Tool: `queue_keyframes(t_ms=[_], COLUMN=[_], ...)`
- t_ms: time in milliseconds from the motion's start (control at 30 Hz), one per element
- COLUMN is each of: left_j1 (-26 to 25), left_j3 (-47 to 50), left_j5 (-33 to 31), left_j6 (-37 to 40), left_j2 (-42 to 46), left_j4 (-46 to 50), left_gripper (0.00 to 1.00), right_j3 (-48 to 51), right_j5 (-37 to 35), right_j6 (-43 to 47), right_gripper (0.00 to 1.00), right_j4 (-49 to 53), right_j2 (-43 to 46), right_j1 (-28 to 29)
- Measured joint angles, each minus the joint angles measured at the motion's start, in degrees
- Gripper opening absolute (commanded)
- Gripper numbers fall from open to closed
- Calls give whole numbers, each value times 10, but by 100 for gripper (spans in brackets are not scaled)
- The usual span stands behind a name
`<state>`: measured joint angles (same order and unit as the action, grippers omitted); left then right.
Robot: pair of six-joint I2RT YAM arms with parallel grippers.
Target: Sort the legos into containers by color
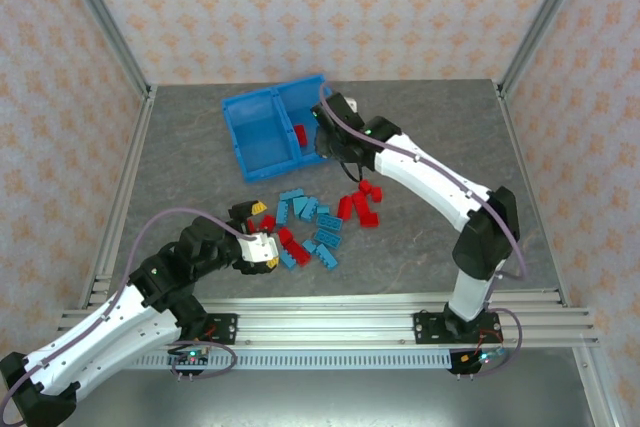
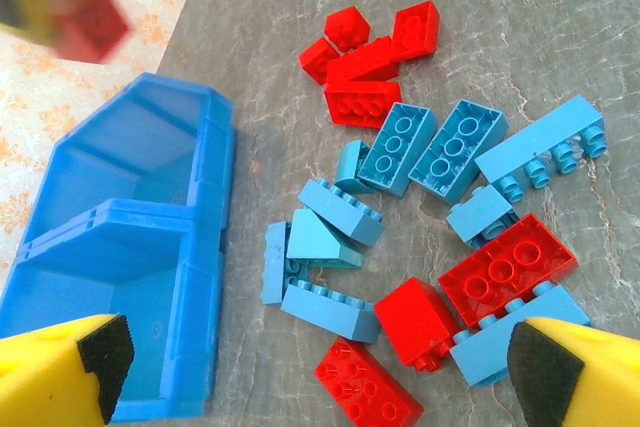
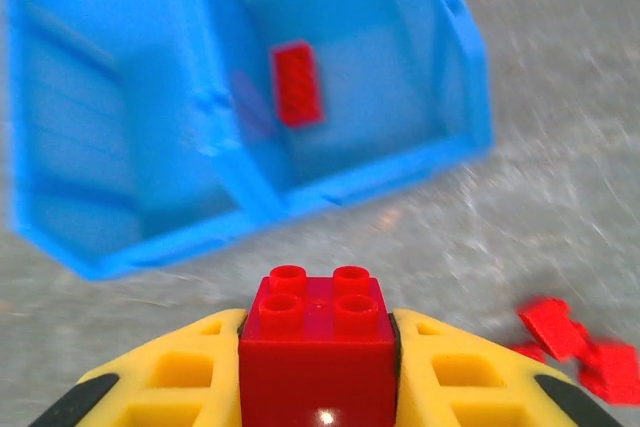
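Glossy red four-stud brick (image 3: 318,317) is clamped by right gripper (image 3: 318,347) (yellow ribbed fingers (image 3: 455,372)). Left gripper (image 2: 320,372) is spread wide open nr smooth, studded red/lt-blue legos (image 2: 420,147).

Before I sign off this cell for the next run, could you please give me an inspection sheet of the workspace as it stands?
Surface: grey marbled tabletop, no damage seen.
Job's things: blue plastic two-compartment bin holds one red studded brick in its right compartment; loose pile of red and light blue plastic bricks lies in front of it.
Clutter: nothing seen.
Grippers: left end effector open above the pile; right end effector shut on a red four-stud plastic brick, near the bin.
Cables: purple-grey cable loops along the left arm, another along the right.
Surroundings: floral wallpaper panels; aluminium frame rails.
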<state>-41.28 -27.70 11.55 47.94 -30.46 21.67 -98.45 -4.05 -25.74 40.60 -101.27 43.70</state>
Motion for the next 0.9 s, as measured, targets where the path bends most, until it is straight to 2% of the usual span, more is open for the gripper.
queue_keyframes(t_ms=[167, 467, 733, 900], left_j1=[0, 0, 0, 0], left_j3=[0, 0, 0, 0], left_j5=[0, -7, -16, -16], left_j6=[0, 0, 0, 0], left_j2=[-8, 7, 11, 5], left_j4=[0, 0, -5, -5], left_gripper=[99, 99, 99, 99], right_j3=[-83, -275, -369, -441], right_j5=[-36, -82, -58, -21], right_j6=[31, 87, 86, 70], right_gripper=[30, 30, 32, 38], right_j4=[-22, -28, -8, 17], right_j2=[-43, -261, -399, -454], right_j1=[7, -23, -65, -82])
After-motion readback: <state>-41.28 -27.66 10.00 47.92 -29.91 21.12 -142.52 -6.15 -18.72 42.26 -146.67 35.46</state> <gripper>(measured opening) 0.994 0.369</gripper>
